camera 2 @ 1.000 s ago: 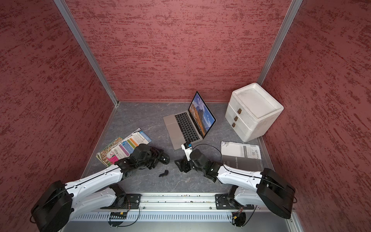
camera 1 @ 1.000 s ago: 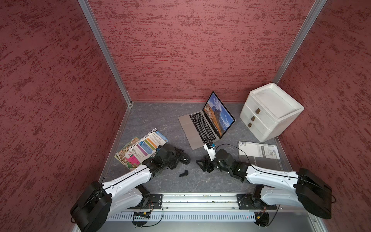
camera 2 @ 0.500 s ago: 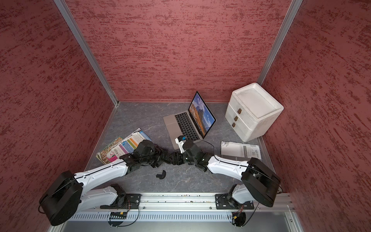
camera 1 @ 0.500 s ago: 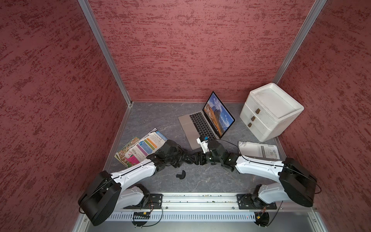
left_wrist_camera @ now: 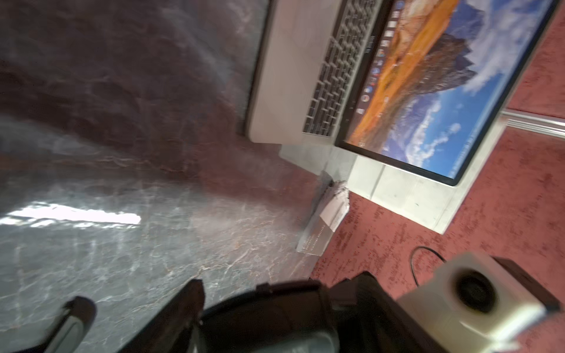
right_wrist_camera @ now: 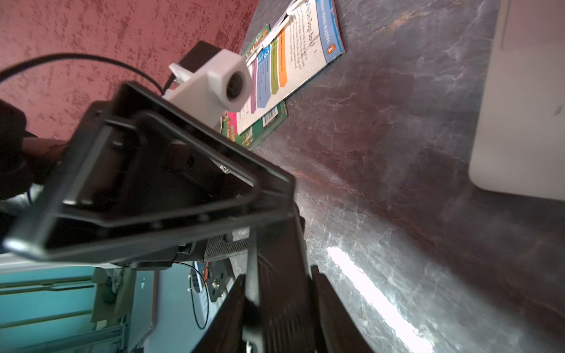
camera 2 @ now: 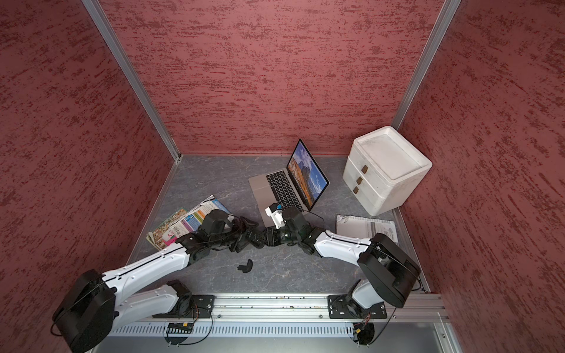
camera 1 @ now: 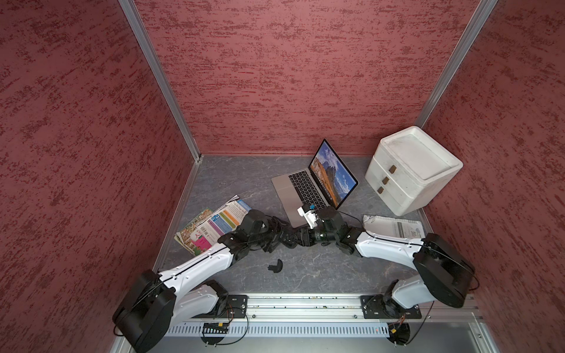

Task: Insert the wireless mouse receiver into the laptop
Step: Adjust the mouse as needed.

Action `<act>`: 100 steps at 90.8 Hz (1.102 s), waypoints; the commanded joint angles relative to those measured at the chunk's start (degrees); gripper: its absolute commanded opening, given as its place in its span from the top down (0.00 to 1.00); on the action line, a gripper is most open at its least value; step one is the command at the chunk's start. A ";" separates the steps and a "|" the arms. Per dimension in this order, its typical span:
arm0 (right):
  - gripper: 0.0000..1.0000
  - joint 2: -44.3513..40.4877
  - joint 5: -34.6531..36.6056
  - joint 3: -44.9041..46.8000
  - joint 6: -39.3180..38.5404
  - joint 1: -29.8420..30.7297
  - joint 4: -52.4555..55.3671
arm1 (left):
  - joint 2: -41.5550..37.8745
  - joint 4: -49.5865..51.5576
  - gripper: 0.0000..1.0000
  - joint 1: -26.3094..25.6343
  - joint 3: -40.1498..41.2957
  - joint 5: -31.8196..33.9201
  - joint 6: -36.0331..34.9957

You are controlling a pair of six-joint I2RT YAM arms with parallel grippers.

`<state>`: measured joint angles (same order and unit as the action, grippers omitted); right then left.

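My left tool [left_wrist_camera: 131, 308] stands released; the right tool is closed on something. I can't see the tiny black receiver stub. I'd judge it light and slippery: pinch its sides.

We note bench top [camera 1: 238, 180]: grey marbled, glossy, strong glare streak in wrist views. Walls [camera 1: 290, 76]: red, rough, mottled texture. Laptop [camera 1: 286, 186]: matt silver metal-look shell, glossy screen. We see drawer unit [camera 1: 406, 183]: white, matt, scuffed plastic. Booklets [camera 1: 214, 226]: glossy printed paper. Front rail [camera 1: 299, 301]: bare brushed metal. Arm shells [camera 1: 201, 266]: smooth white plastic.
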<state>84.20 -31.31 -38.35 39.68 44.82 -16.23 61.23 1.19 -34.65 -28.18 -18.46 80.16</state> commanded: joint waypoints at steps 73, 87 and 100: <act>0.80 -11.15 -11.85 4.83 31.51 -6.41 -28.46 | -9.75 -35.65 0.53 -0.59 6.82 -6.91 -17.50; 0.78 -9.80 -13.54 6.37 31.88 -6.43 -30.42 | -9.86 -33.85 0.73 -0.59 6.79 -4.88 -17.26; 0.26 -15.32 -12.28 7.09 15.37 -6.68 -17.16 | -9.09 -24.22 0.83 -0.29 4.17 -6.02 -17.52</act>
<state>73.49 -43.44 -31.77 68.10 38.74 -42.44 51.86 -30.44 -35.18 -21.85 -24.82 64.01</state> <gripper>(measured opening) 0.587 0.302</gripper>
